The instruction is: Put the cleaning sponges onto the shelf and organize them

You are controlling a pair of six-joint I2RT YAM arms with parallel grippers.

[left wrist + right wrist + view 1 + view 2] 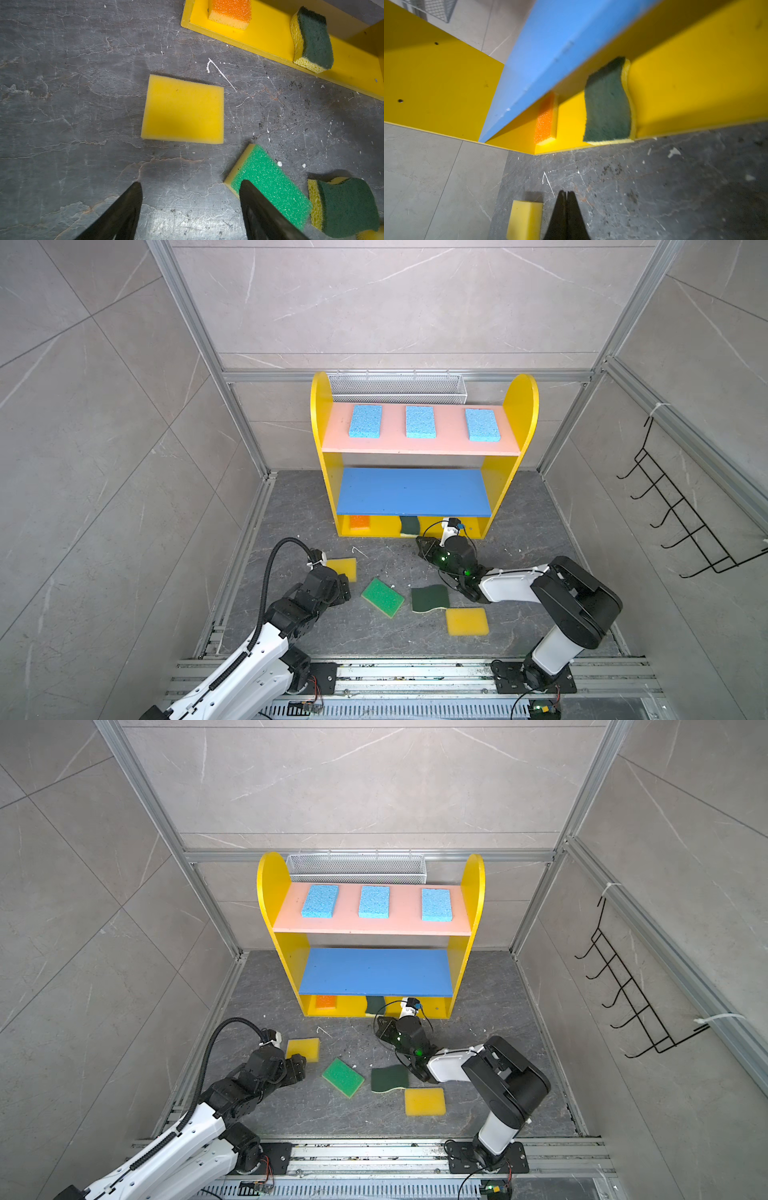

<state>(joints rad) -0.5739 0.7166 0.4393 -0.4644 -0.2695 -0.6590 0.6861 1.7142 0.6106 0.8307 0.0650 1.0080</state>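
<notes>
Slate floor [519, 539]; shelved scourer [607, 108] lies front-to-back (bottom tier [685, 93]); left gripper [190, 185] parted, right gripper [566, 193] closed, empty.

Both top views look steeply down from high above the near edge over the whole surface [540, 531] and shelf [521, 406], while my wrist cameras ride low and close, both facing its bottom tier.

3 blue sponges [365, 421] [420, 421] [482, 425], 2 yellow sponges [343, 568] [466, 621], 2 dark-green scourers [430, 598] [410, 524], 1 orange sponge [359, 521], 1 green sponge [382, 596]
</notes>
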